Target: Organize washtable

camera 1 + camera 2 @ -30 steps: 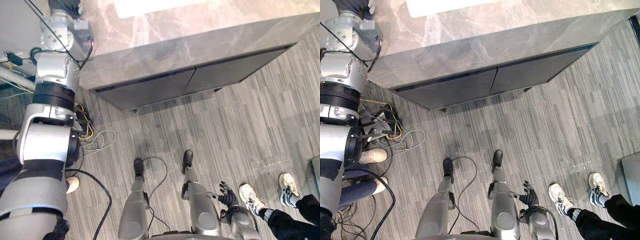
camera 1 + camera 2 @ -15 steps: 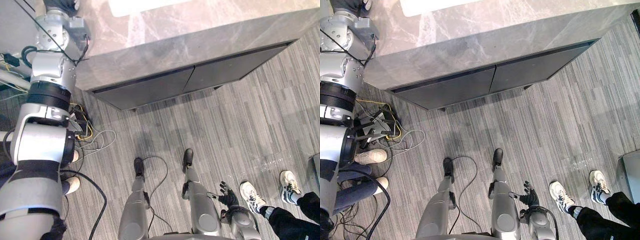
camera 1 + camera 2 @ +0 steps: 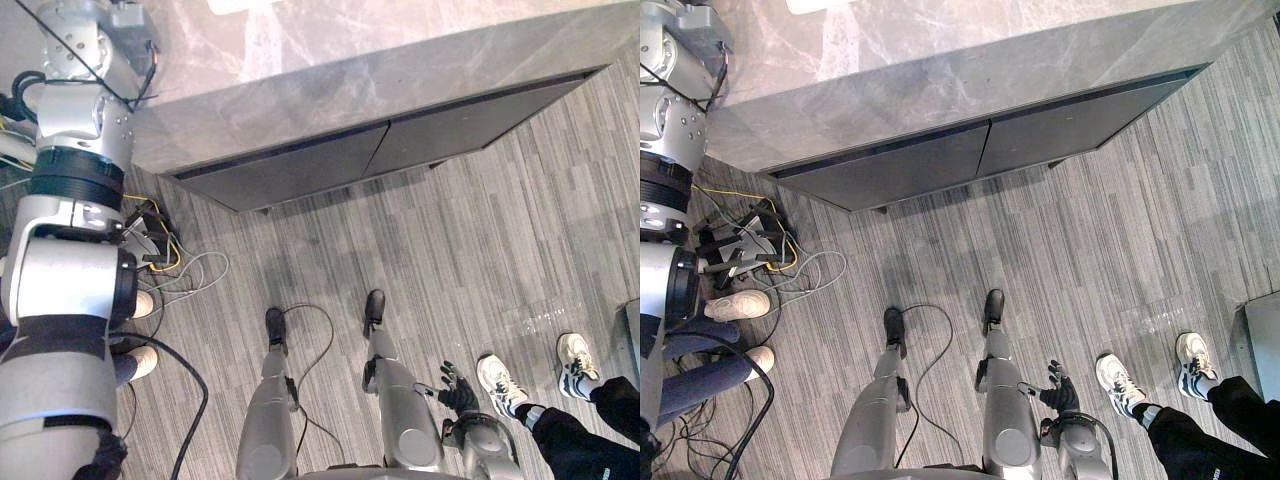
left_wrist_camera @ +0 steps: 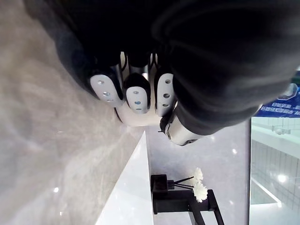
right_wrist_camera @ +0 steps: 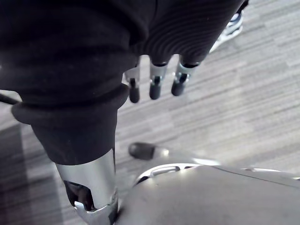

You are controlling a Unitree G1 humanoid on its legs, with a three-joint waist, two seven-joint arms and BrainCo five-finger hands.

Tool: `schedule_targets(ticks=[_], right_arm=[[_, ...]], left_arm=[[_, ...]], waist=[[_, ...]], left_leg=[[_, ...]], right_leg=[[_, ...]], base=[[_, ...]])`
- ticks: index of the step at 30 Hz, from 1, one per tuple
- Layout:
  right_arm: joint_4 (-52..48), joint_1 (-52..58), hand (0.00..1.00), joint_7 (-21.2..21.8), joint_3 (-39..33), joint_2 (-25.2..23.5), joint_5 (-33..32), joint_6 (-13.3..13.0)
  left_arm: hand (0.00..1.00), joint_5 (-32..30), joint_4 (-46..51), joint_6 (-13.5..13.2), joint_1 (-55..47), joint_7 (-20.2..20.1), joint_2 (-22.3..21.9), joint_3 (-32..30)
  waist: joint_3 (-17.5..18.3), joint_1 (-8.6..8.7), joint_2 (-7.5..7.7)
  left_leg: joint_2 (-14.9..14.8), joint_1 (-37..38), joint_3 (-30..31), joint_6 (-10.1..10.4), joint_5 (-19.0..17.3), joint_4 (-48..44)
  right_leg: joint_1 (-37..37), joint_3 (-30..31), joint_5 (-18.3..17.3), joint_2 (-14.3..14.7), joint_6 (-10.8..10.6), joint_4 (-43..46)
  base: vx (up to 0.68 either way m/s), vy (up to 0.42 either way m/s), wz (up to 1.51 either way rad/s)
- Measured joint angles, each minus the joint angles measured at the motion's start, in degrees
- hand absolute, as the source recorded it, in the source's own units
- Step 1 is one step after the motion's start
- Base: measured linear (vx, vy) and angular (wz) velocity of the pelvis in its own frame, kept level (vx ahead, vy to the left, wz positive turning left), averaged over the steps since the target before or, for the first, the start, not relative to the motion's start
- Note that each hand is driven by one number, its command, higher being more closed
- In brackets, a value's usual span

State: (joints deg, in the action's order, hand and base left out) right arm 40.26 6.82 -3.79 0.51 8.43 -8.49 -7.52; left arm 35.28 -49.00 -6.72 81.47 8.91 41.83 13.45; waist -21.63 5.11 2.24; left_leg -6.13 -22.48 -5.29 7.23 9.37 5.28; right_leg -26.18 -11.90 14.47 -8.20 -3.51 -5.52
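washtable (image 3: 300, 95): a grey marble counter across the far side of the head views, with two dark cabinet doors (image 3: 340, 170) under its front edge.
left arm (image 3: 70, 290): rises along the left edge of the head views and reaches up over the left end of the washtable.
left hand (image 4: 137, 93): its wrist view shows it on the marble top. I cannot tell whether it is loose or clenched, but it touches the stone.
washtable to left hand: the marble surface lies just beside the hand and runs on past it.
left wrist view adds: a white basin (image 4: 129, 192) set in the top, and beyond it a black holder (image 4: 168, 199) with white flowers (image 4: 199, 183), well apart from the hand.
right hand (image 3: 457, 387): low at the robot's right side, well apart from the washtable, spread and released, grasping nothing.
right wrist view adds: the right hand's fingers (image 5: 154, 82) straight in a row above the grey striped floor (image 5: 243, 103).
head views add: a person's white shoes (image 3: 497, 378) on the floor just beside the right hand. Another person's pale shoes (image 3: 737, 305) stand at the left, near a tangle of wires (image 3: 760, 245) below the counter's left end.
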Motion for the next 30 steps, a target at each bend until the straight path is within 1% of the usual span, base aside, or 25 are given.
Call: schedule_targets(ticks=[2,4,8,10,13,15,18,21,25,30], right_arm=[[-0.3,0.0,0.0,0.0,0.0,0.0,0.0,0.0],[-1.4,0.2,0.0,-0.1,0.0,0.0,0.0,0.0],[-1.8,0.2,0.0,-0.3,0.0,-0.2,-0.1,0.0],[-2.9,0.2,0.0,-1.1,0.0,-0.8,-0.6,0.0],[-4.1,0.2,0.0,-1.2,0.2,-2.0,-1.2,-0.2],[-4.8,0.2,0.0,-1.1,0.2,-2.8,-1.2,-0.1],[-5.9,0.2,0.0,-1.2,0.1,-3.5,-1.8,-0.2],[-8.0,0.2,0.0,-1.2,0.1,-3.6,-2.3,-0.7],[-10.4,0.2,0.0,-1.5,0.0,-3.5,-2.7,-1.1],[-12.7,0.2,0.0,-2.7,-0.3,-3.5,-2.8,-1.0]], left_arm=[[1.0,0.0,0.0,-0.1,0.9,0.0,0.0,0.0],[1.0,0.0,0.1,-0.5,2.5,0.0,0.0,0.0],[1.0,0.8,0.0,-0.3,5.1,0.2,0.0,0.7],[1.0,2.6,0.0,-0.1,7.5,0.2,0.0,2.3],[1.0,3.6,0.0,-0.1,8.9,0.3,0.0,2.4],[1.0,3.9,-0.1,0.0,10.2,0.3,0.0,2.6],[1.0,3.8,-0.1,0.2,12.9,0.6,-0.4,2.9],[1.0,3.9,-0.1,0.1,16.7,1.9,-1.6,2.9],[1.0,4.8,-0.1,-0.2,18.9,2.8,-3.9,2.8],[1.0,9.2,-0.1,-1.2,21.5,4.0,-8.2,2.9]], waist=[[0.0,-0.26,0.01],[0.0,-0.99,0.07],[-0.1,-1.25,0.37],[-0.2,-1.51,0.72],[-0.2,-1.78,1.27],[-0.4,-2.04,1.77],[-0.7,-1.95,2.39],[-0.9,-1.88,2.93],[-0.9,-1.17,3.06],[-1.0,-0.76,3.19]], left_leg=[[-0.1,-0.6,0.0,0.0,0.0,0.0],[-0.1,-1.8,-0.1,-0.1,0.1,0.0],[-0.1,-3.0,0.3,-0.3,0.2,0.0],[-0.1,-4.0,0.4,-0.4,0.3,0.0],[-0.1,-4.7,0.4,-0.4,0.4,0.0],[-0.1,-4.9,0.3,-0.4,0.4,0.0],[-0.5,-5.2,0.3,-0.5,0.4,0.0],[-0.6,-6.0,-0.2,-0.5,0.4,0.0],[-1.0,-6.7,-0.4,-0.4,0.3,0.0],[-1.3,-7.3,-1.4,-0.4,0.3,0.0]], right_leg=[[-0.5,0.0,0.0,0.0,0.0,0.0],[-1.9,0.0,0.2,0.1,0.1,0.0],[-2.6,-0.4,0.5,0.0,0.1,0.0],[-3.4,-0.7,0.5,0.0,0.1,0.0],[-4.0,-0.8,0.5,-0.1,0.1,0.0],[-4.3,-0.8,0.5,-0.1,0.1,0.0],[-4.6,-0.8,0.5,-0.4,0.1,0.0],[-5.6,-0.6,0.5,-0.4,0.1,0.0],[-6.3,-0.5,0.5,0.0,0.1,0.0],[-7.3,0.1,0.6,0.2,0.0,0.0]], base=[[-0.05,0.023,-0.01],[-0.05,0.021,-0.02],[-0.04,0.031,0.05],[-0.04,0.035,0.07],[-0.04,0.039,0.03],[-0.04,0.04,-0.01],[-0.04,0.049,0.0],[-0.03,0.039,-0.06],[-0.02,0.022,-0.03],[-0.02,0.034,-0.07]])
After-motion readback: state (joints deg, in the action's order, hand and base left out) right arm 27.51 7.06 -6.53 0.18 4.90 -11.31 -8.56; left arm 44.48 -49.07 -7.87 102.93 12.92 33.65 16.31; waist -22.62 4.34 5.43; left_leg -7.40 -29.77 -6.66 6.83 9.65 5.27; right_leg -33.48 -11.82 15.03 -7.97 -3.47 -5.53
